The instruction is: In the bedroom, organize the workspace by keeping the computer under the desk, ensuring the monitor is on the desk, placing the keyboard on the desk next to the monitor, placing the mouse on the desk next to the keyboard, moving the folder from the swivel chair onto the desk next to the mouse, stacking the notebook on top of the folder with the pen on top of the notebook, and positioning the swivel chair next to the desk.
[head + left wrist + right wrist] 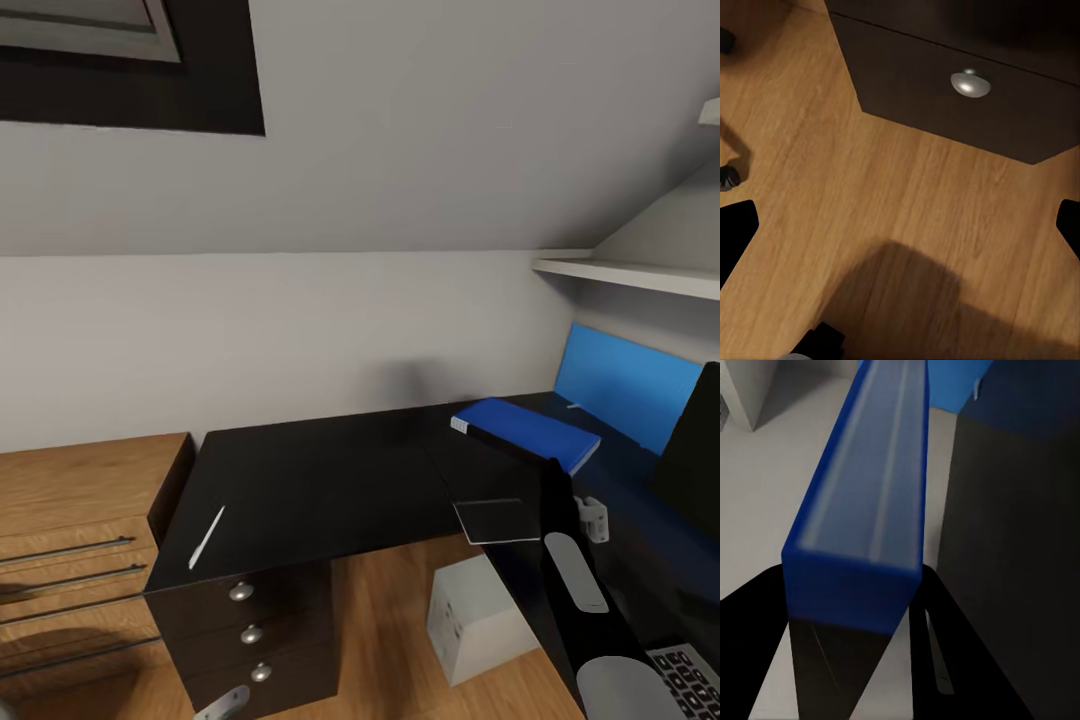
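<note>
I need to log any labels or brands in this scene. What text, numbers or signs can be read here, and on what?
No readable text.
keyboard: key legends too small to read.
folder: plain blue cover, no label.
computer: small dark marks, unreadable.

- The folder (528, 431), bright blue with a pale edge, sits between the right jaws above the glossy black tabletop (330, 470)
- The notebook (497, 521), thin and dark, lies flat on the tabletop just below the jaws
- The pen (207, 537), slim and white, lies well away from the jaws, above the drawers
- The computer (478, 620), a light grey box, stands on the floor under the tabletop
- The keyboard (686, 678) and the black monitor (692, 455) lie beside the arm
</note>
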Robot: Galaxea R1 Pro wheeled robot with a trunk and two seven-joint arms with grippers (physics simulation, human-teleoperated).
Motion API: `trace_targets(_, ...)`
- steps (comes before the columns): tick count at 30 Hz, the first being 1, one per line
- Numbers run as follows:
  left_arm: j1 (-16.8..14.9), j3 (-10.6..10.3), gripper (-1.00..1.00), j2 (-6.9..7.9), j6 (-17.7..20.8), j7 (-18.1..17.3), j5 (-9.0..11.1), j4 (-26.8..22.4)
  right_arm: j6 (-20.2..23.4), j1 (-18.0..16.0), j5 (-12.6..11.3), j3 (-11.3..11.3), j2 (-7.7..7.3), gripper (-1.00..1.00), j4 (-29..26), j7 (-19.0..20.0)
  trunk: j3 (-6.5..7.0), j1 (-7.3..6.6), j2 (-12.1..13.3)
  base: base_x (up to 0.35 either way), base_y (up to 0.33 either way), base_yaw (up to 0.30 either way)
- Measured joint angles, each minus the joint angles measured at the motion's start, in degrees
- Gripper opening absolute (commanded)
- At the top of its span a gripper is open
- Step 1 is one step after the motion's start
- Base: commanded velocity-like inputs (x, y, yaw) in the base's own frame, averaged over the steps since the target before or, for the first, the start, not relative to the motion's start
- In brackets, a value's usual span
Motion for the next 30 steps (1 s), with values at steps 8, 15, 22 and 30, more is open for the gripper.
trace_targets(8,0.0,0.0,1.00,0.01,0.0,0.0,0.0,0.0,0.1,0.0,-0.1,0.0,0.10,-1.00,-0.1,0.2,0.00,0.00,0.0,0.010,0.000,0.000)
trace_targets(15,0.0,0.0,1.00,-0.04,0.0,0.0,0.0,0.0,-2.5,0.0,0.0,0.0,0.16,-1.00,0.6,-0.1,0.00,0.00,0.0,0.001,0.000,0.000)
trace_targets(22,0.0,0.0,1.00,-0.05,0.0,0.0,0.0,0.0,-8.8,-0.1,-0.1,0.1,0.10,-1.00,3.8,-0.2,0.00,0.01,0.0,0.000,0.000,0.000)
trace_targets(30,0.0,-0.1,1.00,-0.05,0.0,0.0,0.1,0.0,-9.7,-0.1,-0.2,0.2,0.20,-1.00,4.7,-0.2,0.00,0.00,0.0,0.000,0.000,0.000)
